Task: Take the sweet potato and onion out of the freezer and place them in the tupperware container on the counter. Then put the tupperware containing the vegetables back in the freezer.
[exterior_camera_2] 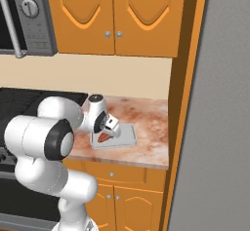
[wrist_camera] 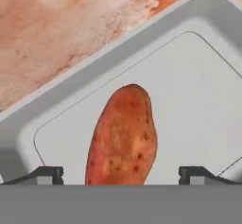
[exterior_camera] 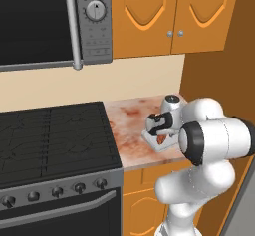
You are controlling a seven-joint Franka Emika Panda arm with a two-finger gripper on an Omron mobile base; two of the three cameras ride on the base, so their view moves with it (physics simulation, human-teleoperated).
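Note:
The orange-red sweet potato (wrist_camera: 123, 138) lies flat in the light grey tupperware container (wrist_camera: 94, 72), which sits on the marbled counter (wrist_camera: 56, 34). My gripper (wrist_camera: 120, 175) hangs just above it, open, with its two fingertips (wrist_camera: 47, 175) standing wide on either side of the sweet potato and clear of it. From the base, the gripper (exterior_camera: 160, 130) points down into the container (exterior_camera: 168, 146) over the sweet potato (exterior_camera: 162, 140). The right base view has the container (exterior_camera_2: 128, 136), the sweet potato (exterior_camera_2: 103, 138) and the grey freezer (exterior_camera_2: 219, 127) at the right. The onion is out of view.
A black stove top (exterior_camera: 50, 135) borders the counter (exterior_camera: 129, 130) on the left, with a microwave (exterior_camera: 50, 21) above it. Orange upper cabinets (exterior_camera_2: 117, 15) hang over the counter. An orange side panel (exterior_camera_2: 183, 103) stands between the counter and the freezer.

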